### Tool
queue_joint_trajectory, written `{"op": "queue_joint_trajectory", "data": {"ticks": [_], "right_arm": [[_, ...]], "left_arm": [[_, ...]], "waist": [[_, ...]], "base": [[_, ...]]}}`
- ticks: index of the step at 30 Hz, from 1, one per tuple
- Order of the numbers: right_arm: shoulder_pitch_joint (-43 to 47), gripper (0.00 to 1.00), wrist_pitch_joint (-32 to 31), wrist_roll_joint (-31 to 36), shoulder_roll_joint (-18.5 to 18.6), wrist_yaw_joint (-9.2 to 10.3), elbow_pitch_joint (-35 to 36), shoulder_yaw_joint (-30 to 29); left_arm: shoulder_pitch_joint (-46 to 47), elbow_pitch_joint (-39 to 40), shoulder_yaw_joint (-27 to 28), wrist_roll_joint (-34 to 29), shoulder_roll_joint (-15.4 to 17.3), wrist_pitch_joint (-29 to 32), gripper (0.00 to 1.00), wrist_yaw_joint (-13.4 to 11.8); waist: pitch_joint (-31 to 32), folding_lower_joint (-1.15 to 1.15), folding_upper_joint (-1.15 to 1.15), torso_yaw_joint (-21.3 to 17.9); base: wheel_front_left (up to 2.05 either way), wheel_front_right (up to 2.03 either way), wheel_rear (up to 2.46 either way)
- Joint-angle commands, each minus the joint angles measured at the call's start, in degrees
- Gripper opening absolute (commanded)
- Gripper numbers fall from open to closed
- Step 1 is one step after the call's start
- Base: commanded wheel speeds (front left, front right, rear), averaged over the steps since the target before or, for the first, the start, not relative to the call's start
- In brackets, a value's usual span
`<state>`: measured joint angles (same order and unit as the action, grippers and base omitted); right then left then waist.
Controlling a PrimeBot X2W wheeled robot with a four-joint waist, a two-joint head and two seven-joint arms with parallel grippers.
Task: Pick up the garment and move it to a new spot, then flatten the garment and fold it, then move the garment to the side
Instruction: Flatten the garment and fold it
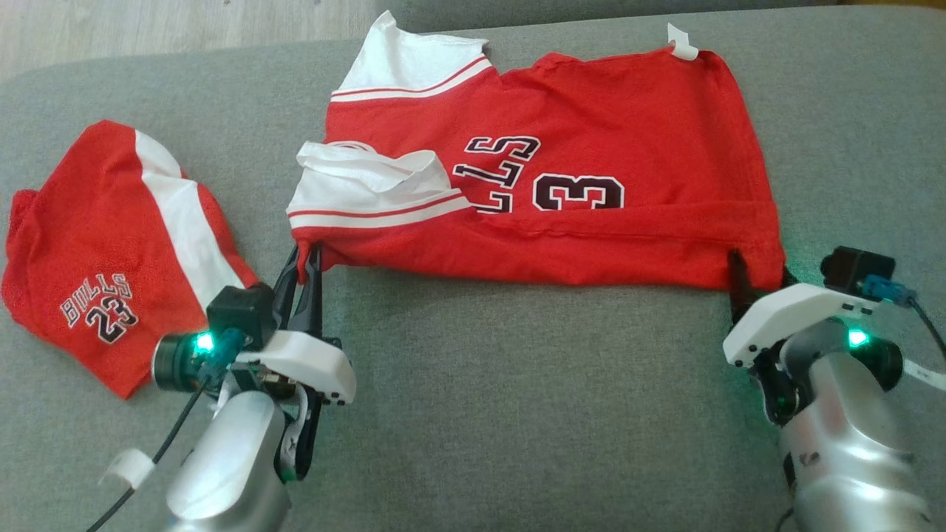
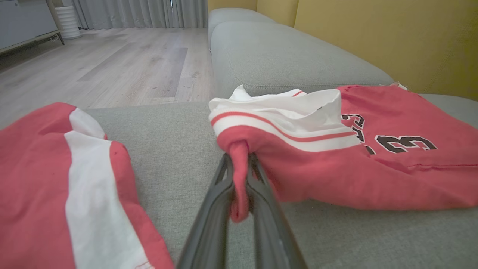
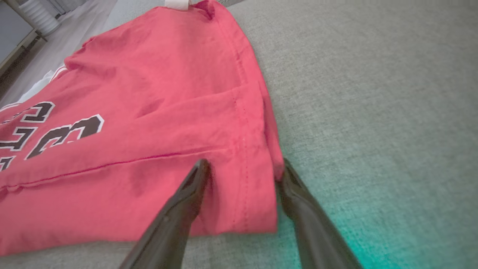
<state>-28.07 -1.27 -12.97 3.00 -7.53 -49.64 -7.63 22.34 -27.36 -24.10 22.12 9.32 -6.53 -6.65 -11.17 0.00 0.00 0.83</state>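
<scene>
A red jersey, the garment (image 1: 628, 133), lies spread across the grey sofa with white sleeve trim at its left end and dark numbers on its front. My left gripper (image 1: 307, 258) is shut on the garment's near left corner; in the left wrist view a pinch of red cloth (image 2: 239, 179) sits between the dark fingers of that gripper (image 2: 239, 158). My right gripper (image 1: 761, 277) is open at the near right corner. In the right wrist view that gripper (image 3: 244, 164) has its jaws wide apart, straddling the hem of the garment (image 3: 149, 93), one finger on the cloth and one at its edge.
A second red and white piece, printed BULLS 23 (image 1: 96, 251), lies on the sofa to the left, close to my left arm. The grey cushion (image 1: 517, 384) stretches bare in front. Wooden floor (image 2: 112, 63) lies beyond the sofa's far edge, with the sofa's yellow backrest (image 2: 392, 37) beside it.
</scene>
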Motion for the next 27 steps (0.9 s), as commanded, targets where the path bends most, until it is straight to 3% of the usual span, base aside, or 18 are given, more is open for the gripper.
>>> {"op": "queue_joint_trajectory", "data": {"ticks": [1,8,15,22,27], "right_arm": [[-1.7,0.0,1.0,1.0,-0.1,0.04,-0.2,2.1],[-3.1,0.0,4.2,7.9,-0.1,0.04,-0.6,-0.5],[-0.3,0.0,2.4,12.2,-0.1,0.04,3.2,-3.3],[8.1,0.0,-5.3,12.3,-0.1,0.04,14.2,-4.5],[16.0,0.0,-12.6,10.6,-0.1,0.04,25.3,-3.9]], "left_arm": [[1.1,2.0,1.8,0.1,1.8,0.1,0.0,-0.6],[-0.5,0.9,1.6,0.5,2.1,0.5,0.0,-1.1],[-3.9,-0.1,0.6,1.0,2.0,0.8,0.0,-1.2],[-12.1,4.1,-0.7,1.8,2.4,1.3,0.0,-2.3],[-19.3,10.3,-0.5,2.7,3.1,1.5,0.0,-4.5]], "waist": [[0.0,0.0,0.0,0.0],[1.6,0.0,0.0,-0.4],[5.7,0.0,0.0,-0.7],[10.9,0.0,0.0,-1.1],[12.7,0.0,0.0,-1.5]], "base": [[0.0,0.0,0.0],[0.0,0.0,0.0],[0.0,0.0,0.0],[0.0,0.0,0.0],[0.0,0.0,0.0]]}}
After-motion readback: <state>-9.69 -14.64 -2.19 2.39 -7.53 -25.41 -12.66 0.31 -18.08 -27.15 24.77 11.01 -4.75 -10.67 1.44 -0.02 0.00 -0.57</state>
